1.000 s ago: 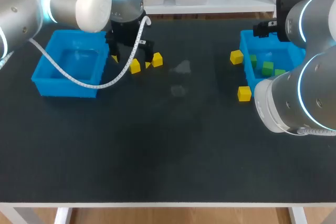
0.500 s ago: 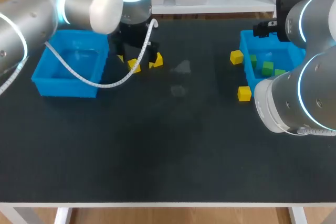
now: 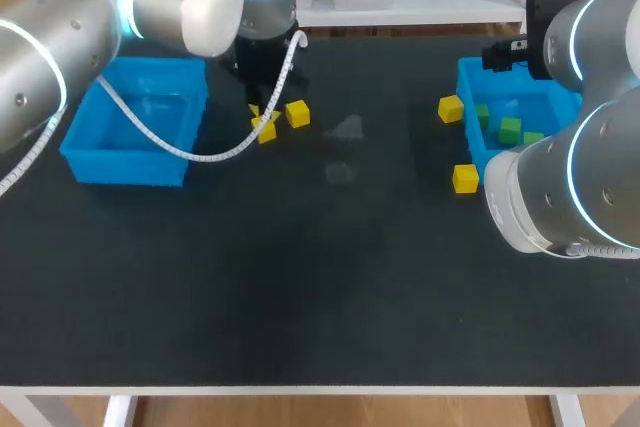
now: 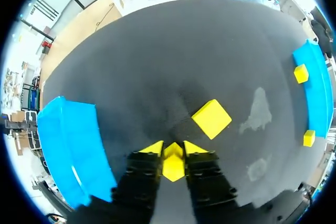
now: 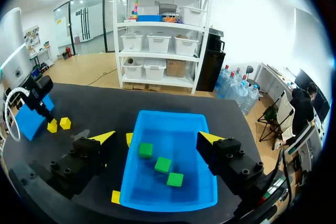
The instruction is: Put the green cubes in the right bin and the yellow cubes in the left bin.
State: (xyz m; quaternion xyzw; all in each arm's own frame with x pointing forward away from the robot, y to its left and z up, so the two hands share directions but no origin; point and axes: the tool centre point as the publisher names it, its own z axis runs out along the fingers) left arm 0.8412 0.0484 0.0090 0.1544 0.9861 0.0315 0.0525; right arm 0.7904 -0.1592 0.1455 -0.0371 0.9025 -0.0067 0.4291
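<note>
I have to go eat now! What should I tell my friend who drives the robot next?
Left gripper: shut on a yellow cube near the left bin; lifted or not, I cannot tell.
Right gripper: open, above the right bin.
Done: three green cubes lie in the right bin.
Left: four yellow ones. The held one, a second yellow cube beside it, and two more yellow cubes by the right bin go into the left bin, where none shows yet.

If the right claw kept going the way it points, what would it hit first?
Probably a green cube in the bin ahead of the right gripper; depth is unclear.
</note>
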